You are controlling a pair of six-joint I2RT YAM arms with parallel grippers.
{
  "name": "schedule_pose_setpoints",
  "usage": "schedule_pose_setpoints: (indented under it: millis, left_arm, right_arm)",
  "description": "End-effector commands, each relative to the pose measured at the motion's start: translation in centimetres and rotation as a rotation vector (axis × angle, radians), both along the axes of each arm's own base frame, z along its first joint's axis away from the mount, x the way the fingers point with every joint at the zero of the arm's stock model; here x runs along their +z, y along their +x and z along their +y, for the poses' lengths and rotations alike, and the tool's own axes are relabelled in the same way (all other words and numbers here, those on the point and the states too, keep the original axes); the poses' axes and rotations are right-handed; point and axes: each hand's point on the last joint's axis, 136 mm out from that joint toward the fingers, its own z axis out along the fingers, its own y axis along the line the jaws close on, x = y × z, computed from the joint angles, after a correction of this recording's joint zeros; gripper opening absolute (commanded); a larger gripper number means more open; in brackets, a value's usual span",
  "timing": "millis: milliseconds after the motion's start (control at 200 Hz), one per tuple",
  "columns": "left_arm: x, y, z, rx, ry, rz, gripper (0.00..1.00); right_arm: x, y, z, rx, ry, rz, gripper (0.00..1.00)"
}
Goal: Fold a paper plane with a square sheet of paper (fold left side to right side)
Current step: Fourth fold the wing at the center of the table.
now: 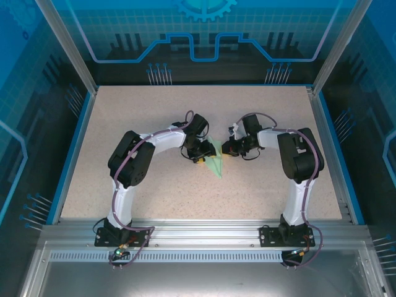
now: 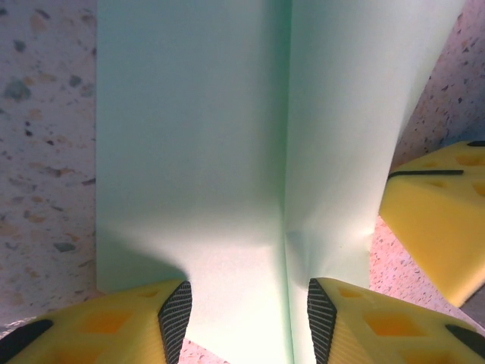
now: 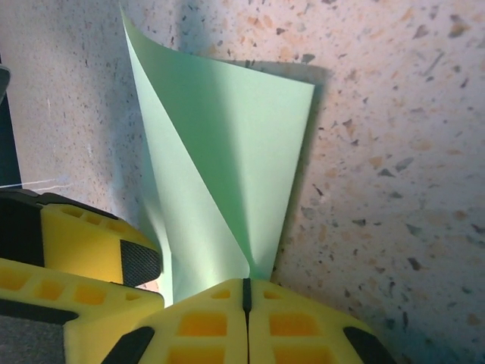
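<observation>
Condition of the sheet of paper [image 1: 215, 162]: thin, pale mint green, plain and unmarked, already folded into a narrow pointed shape. It sits on the speckled beige tabletop [image 1: 124, 111], directly between the two sets of jaws. In the left wrist view the sheet of paper [image 2: 227, 136] shows one straight crease running away from the jaws, with a broad flat panel to the left of the crease and a narrower panel to the right that bows slightly. In the right wrist view the sheet of paper [image 3: 242, 152] stands partly raised off the surface, fanning out from the jaws, with one corner curling at the far end and a shadow cast beside it. The left gripper [image 1: 201, 156] [image 2: 248, 322] has its jaws spread, one dark pad on each side of the paper's near end. The right gripper [image 1: 226, 150] [image 3: 244, 292] has its jaws pressed together, pinching the narrow near tip of the paper at the seam. The two grippers are just beside each other; one yellow finger [image 2: 439, 220] of the right gripper sits to the right of the left jaws.
</observation>
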Motion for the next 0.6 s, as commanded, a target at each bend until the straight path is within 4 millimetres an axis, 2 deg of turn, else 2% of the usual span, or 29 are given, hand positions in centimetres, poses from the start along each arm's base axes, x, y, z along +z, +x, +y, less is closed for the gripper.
schedule_pose_setpoints:
  millis: [0, 180, 470, 595]
  left_arm:
    - [-3.5, -1.7, 1.1, -0.019, 0.078, 0.065, 0.5]
    - [-2.0, -1.4, 0.7, -0.026, 0.054, 0.035, 0.5]
    - [4.6, -0.4, 0.1, -0.057, -0.009, -0.092, 0.53]
    - [5.6, 0.0, -1.3, -0.076, -0.086, -0.109, 0.45]
  right_arm:
    - [-0.8, 0.0, -0.3, 0.009, -0.019, 0.022, 0.06]
    - [-1.7, -0.4, -0.5, 0.015, -0.053, 0.044, 0.06]
    - [-2.6, -1.0, -0.6, 0.027, -0.08, 0.061, 0.06]
    - [-2.7, -1.2, -0.7, 0.032, -0.089, 0.062, 0.06]
